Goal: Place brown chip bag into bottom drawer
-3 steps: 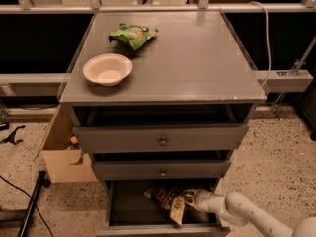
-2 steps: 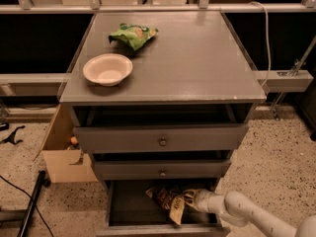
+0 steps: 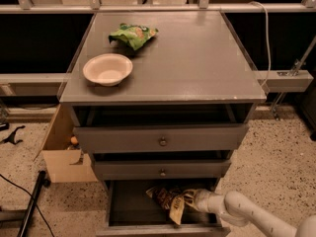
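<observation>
- Enters from the 4 o'clock corner as one pale, rounded arm (image 3: 259,220), pointing toward 9 o'clock.
- Thickens into a bulbous wrist joint (image 3: 232,206), running almost level beyond it.
- Ends in the gripper (image 3: 191,201), low near 6 o'clock, inside the bottom drawer (image 3: 128,205), tip against the brown chip bag (image 3: 165,198).

The desk (image 3: 197,63) is smooth matt grey, with a faint sheen on top. The bowl (image 3: 107,69) is matt white. The green bag (image 3: 132,34) and brown bag (image 3: 167,200) are crinkly, glossy film. The gripper (image 3: 191,201), smooth off-white plastic, is in the matt grey bottom drawer (image 3: 129,205), at the brown bag.
</observation>
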Robot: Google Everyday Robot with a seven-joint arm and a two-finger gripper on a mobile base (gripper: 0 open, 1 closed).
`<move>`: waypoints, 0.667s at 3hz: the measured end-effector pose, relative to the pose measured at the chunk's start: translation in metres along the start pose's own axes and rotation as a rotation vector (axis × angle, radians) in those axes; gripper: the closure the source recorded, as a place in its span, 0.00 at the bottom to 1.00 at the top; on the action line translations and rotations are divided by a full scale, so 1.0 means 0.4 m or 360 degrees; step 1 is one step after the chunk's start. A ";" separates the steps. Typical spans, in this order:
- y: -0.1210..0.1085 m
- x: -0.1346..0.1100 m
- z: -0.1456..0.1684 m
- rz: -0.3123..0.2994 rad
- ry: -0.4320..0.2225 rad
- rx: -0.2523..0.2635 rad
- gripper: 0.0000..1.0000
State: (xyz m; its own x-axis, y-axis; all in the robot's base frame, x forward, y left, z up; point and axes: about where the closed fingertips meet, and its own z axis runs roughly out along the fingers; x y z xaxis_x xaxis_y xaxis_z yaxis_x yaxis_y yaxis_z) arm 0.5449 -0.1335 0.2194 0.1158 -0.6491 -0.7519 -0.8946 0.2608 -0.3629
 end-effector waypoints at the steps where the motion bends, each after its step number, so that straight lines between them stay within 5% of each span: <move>1: 0.000 0.000 0.000 0.0000 0.0000 0.0000 0.27; 2: 0.000 0.000 0.000 0.0000 0.0000 0.0000 0.04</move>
State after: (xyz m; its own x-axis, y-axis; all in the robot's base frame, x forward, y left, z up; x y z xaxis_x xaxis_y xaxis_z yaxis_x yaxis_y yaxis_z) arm 0.5449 -0.1334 0.2194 0.1159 -0.6490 -0.7519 -0.8946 0.2607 -0.3629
